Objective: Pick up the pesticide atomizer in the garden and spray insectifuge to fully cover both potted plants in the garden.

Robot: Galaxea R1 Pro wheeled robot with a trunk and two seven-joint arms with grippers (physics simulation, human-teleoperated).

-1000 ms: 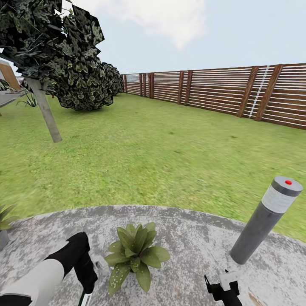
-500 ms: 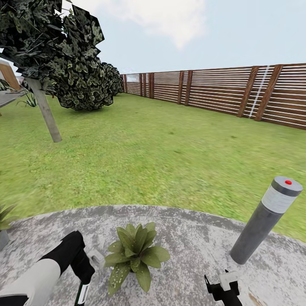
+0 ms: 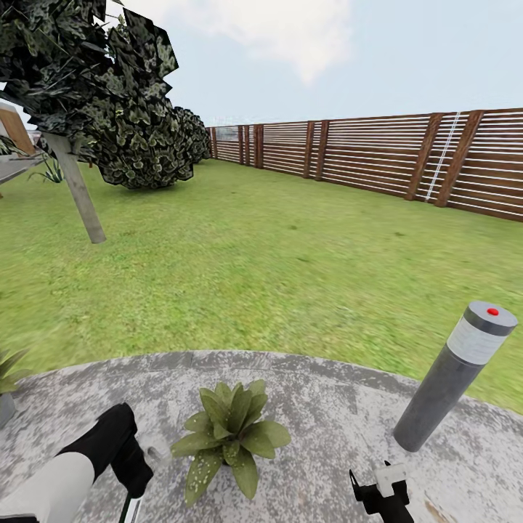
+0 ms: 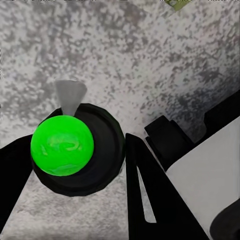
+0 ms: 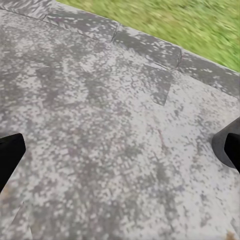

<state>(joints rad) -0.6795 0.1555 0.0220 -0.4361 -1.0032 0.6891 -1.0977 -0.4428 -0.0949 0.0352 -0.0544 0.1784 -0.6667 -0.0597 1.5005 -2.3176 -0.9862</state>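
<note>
Left wrist view looks down between two black fingers (image 4: 150,190) at a dark round body topped by a bright green dome, the pesticide atomizer (image 4: 75,150), seen end-on; the fingers sit close on either side of it over speckled grey stone, and they appear closed around it, with a pale cone at its far edge. In the head view the left gripper (image 3: 131,476) hangs at the bottom edge on a white and black forearm, a whitish piece of the atomizer's head showing just beside it, near the leaves of a potted plant (image 3: 229,436) that stands on the round stone patio (image 3: 327,407). The right gripper (image 3: 381,494) shows low at the right of that view, dark with a white block on top; the right wrist view has only the black tips of its fingers (image 5: 10,155) at the two sides of the picture, set wide apart with bare patio stone between them and nothing held. A second potted plant (image 3: 7,378) pokes in at the left edge of the patio. A grey bollard lamp (image 3: 454,374) with a red dot on its cap leans at the patio's right side. Beyond lies the lawn (image 3: 276,261), a pale-trunked tree (image 3: 80,94) with dark foliage to the left, and a brown slatted fence (image 3: 378,156) along the far right.
</note>
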